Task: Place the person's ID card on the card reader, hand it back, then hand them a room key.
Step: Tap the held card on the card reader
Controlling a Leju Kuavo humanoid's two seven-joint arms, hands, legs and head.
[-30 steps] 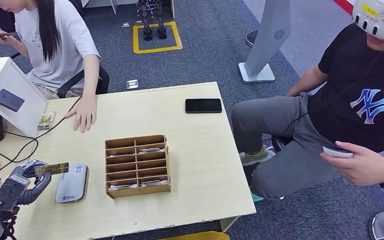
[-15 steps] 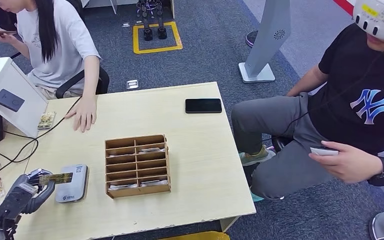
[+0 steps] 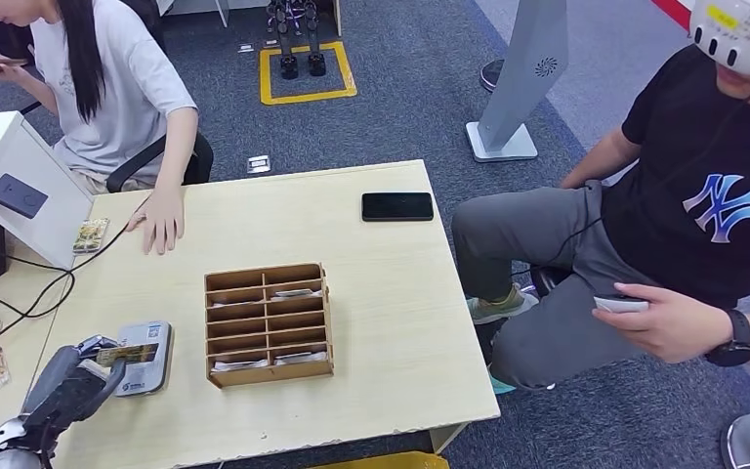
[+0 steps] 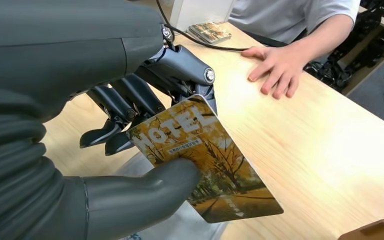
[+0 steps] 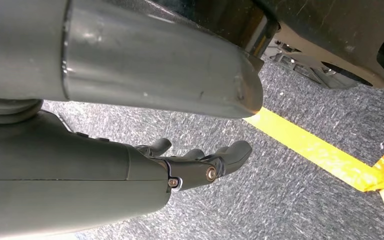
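While the left hand (image 3: 76, 376) hovers at the table's near-left corner, about nine o'clock from the wooden organizer (image 3: 269, 323), it pinches a card (image 4: 205, 160) between thumb and fingers. That card, printed with autumn trees and the word HOTEL, sits over the grey card reader (image 3: 143, 357); whether it touches I cannot tell. I'd judge the reader step is in hand, with both handovers left to do. At eleven o'clock, the seated person's hand (image 3: 161, 217) rests flat on the table (image 3: 391, 293), waiting. Hanging over the carpet, the right hand (image 5: 200, 160) is loosely spread and holds nothing.
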